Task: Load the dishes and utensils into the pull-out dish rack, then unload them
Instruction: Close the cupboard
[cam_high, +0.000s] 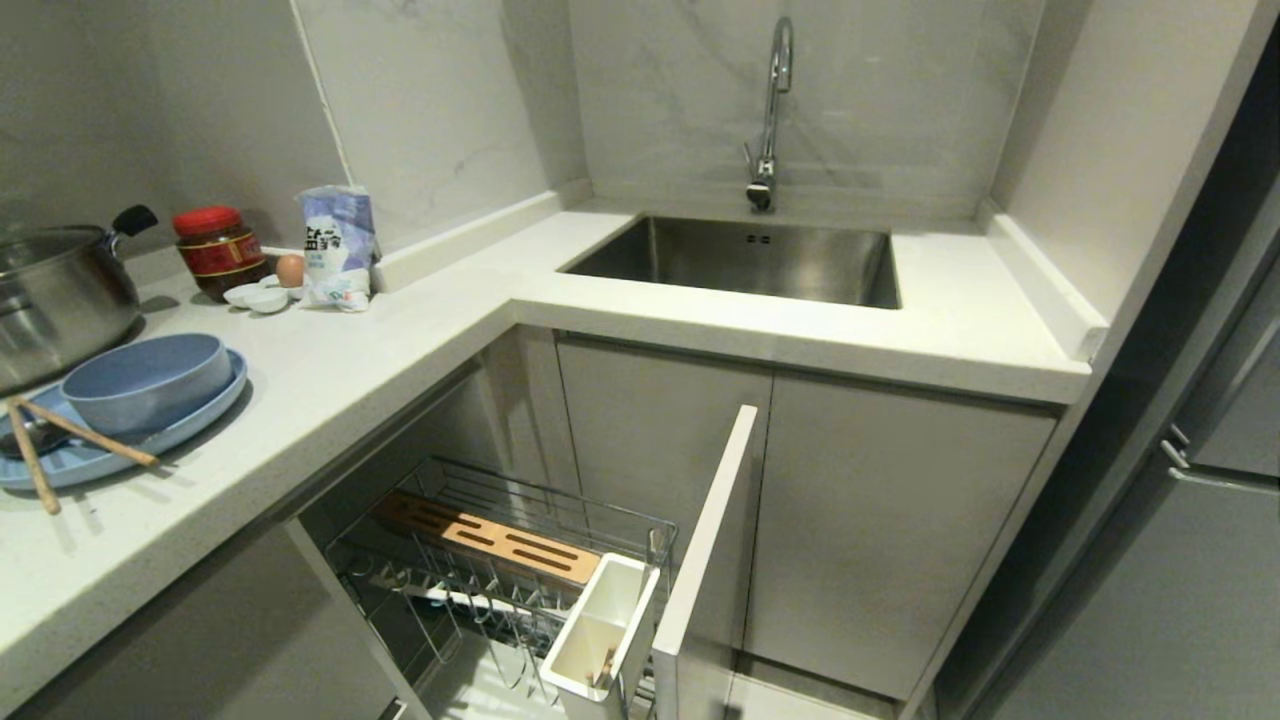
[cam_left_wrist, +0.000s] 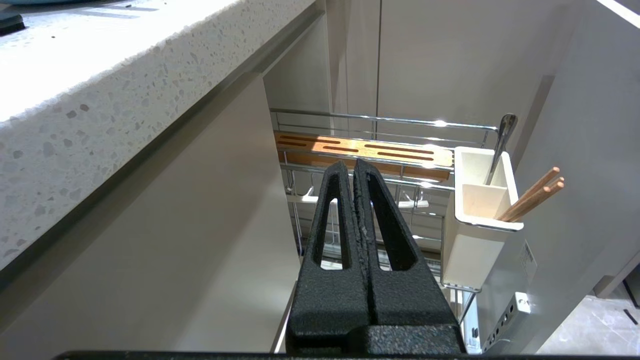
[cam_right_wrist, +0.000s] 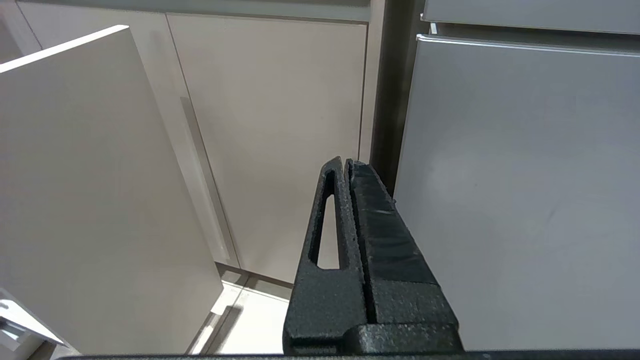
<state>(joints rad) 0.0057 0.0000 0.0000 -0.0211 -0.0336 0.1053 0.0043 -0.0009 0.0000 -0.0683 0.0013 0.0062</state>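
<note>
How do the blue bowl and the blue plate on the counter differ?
The bowl is deep and round; the plate is flat and wider. The bowl sits on the plate, which rests on the counter. Chopsticks lie across the plate only. Both are matte pale blue.

head: high, looking down – wrists: low, forward | shared: dish rack (cam_high: 520, 560)

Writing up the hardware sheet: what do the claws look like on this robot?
They look nearly alike. The left claw and right claw each have two matte black fingers with a rough, grainy finish, tapering to a narrow tip, with a long slot showing in each finger except the right claw's right one, which is covered with black tape. No cables or markings show. The arms themselves aren't visible.
</note>
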